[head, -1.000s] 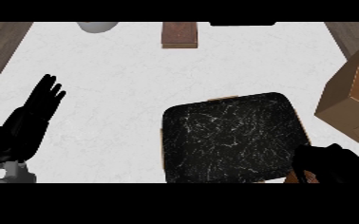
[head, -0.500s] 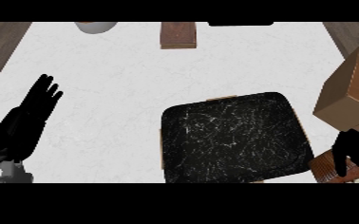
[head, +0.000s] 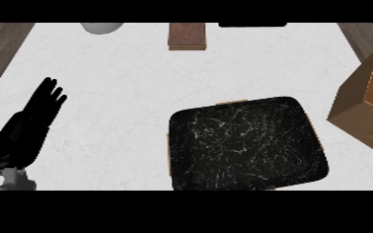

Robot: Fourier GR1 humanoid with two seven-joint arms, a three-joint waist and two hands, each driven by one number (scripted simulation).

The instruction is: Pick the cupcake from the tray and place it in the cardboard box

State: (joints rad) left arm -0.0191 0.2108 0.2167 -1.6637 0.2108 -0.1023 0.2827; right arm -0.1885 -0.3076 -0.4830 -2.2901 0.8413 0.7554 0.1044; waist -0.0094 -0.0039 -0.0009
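The black marbled tray lies at the lower middle of the white counter, and nothing shows on it. The brown cardboard box stands at the right edge, cut off by the view. No cupcake is visible anywhere. My left hand rests at the left edge with its fingers straight and pointing up, holding nothing. My right hand is out of view.
A small brown wooden block sits at the back middle. A grey rounded object shows at the back left and a flat black item at the back right. Wood edges flank the counter's far corners.
My right hand, curled at the tray's lower right corner, slid right and has left the view. The left hand, tray and box have not moved.
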